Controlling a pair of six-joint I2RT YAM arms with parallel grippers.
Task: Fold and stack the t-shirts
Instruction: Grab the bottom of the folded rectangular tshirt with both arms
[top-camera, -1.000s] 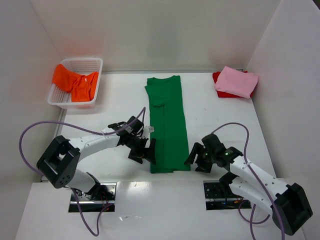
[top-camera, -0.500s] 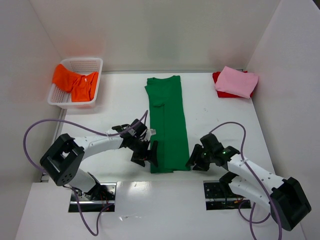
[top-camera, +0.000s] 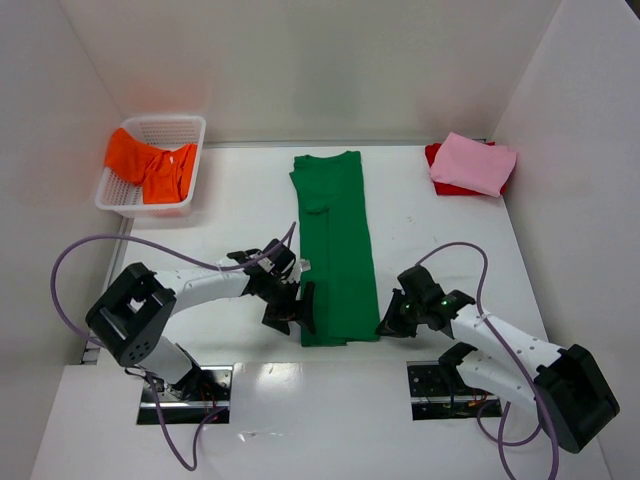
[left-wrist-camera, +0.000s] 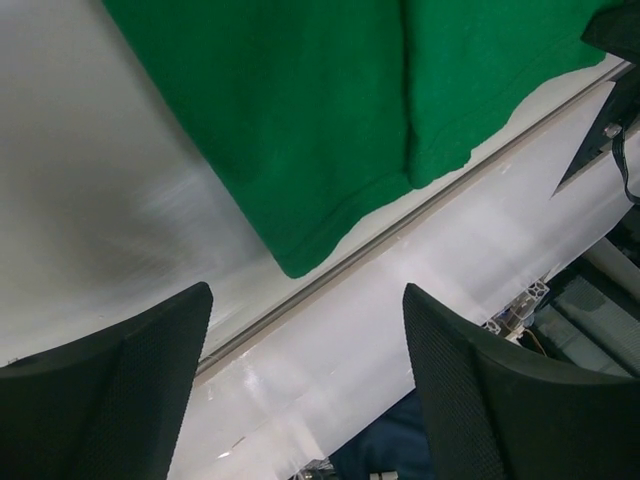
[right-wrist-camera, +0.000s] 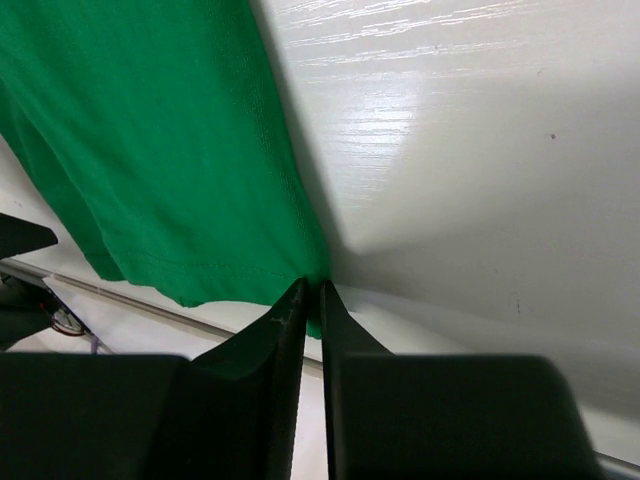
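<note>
Near the front edge of the table we see the green t-shirt lying flat; our left pincer gapes beside its hem, our right pincer pinches the opposite corner.

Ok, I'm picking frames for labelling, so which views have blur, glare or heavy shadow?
Left wrist view: the table beside the green t-shirt looks streaked and grey-shadowed, likely motion blur. Right wrist view: sharp table grain, glare along the top, a dark shadow hugging the shirt's edge. Top external view: evenly lit, with sheen on the table's near strip.
</note>
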